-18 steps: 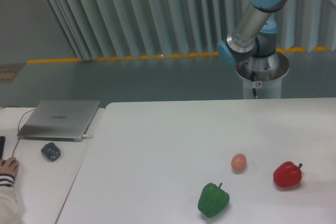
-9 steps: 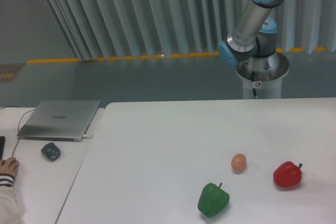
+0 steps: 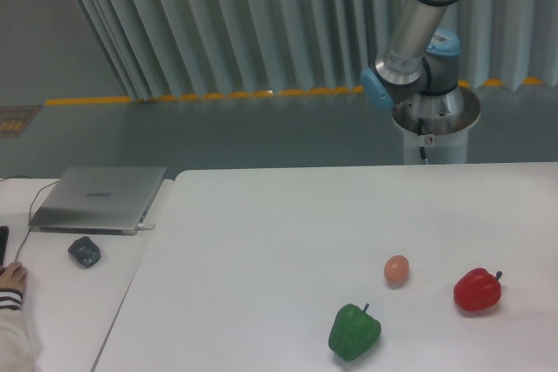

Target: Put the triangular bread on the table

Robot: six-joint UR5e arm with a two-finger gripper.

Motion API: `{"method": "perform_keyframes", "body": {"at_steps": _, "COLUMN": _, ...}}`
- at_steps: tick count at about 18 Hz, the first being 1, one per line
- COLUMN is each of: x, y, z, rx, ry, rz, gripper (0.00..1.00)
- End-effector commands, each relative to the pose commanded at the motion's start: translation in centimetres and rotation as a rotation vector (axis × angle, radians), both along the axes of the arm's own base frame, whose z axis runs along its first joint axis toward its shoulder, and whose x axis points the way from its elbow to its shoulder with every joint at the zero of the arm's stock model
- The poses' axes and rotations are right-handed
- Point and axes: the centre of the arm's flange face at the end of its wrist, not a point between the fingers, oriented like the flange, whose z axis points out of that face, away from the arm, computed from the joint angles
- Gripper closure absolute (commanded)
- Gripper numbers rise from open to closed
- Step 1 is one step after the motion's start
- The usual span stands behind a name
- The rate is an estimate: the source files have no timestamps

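Observation:
The triangular bread is out of view. The white table (image 3: 279, 233) fills the lower right of the camera view. Only the arm's base and lower links (image 3: 417, 37) show, rising at the back right and leaving the frame at the top. The gripper itself is out of frame, so its state and contents are hidden.
On the table lie a small orange-tan egg (image 3: 396, 269), a red pepper (image 3: 477, 290) and a green pepper (image 3: 353, 332). To the left, a smaller desk holds a grey laptop (image 3: 98, 198) and a dark mouse (image 3: 84, 251). A person's hand (image 3: 10, 280) rests at the left edge.
The arm's upper link has swung slightly up and to the left. The person's hand has drawn a little toward the left edge. Objects on the table have not moved.

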Motion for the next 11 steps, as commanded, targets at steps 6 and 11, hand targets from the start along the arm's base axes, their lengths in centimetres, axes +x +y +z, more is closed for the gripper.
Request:
{"method": "perform_keyframes", "body": {"at_steps": 6, "x": 5.5, "y": 6.6, "z": -0.9, "rx": -0.002, "ry": 0.023, "rz": 0.134, "gripper": 0.84}}
{"method": "perform_keyframes", "body": {"at_steps": 11, "x": 8.4, "y": 9.5, "z": -3.0, "rx": -0.221, "ry": 0.234, "rz": 0.109, "gripper": 0.84}}
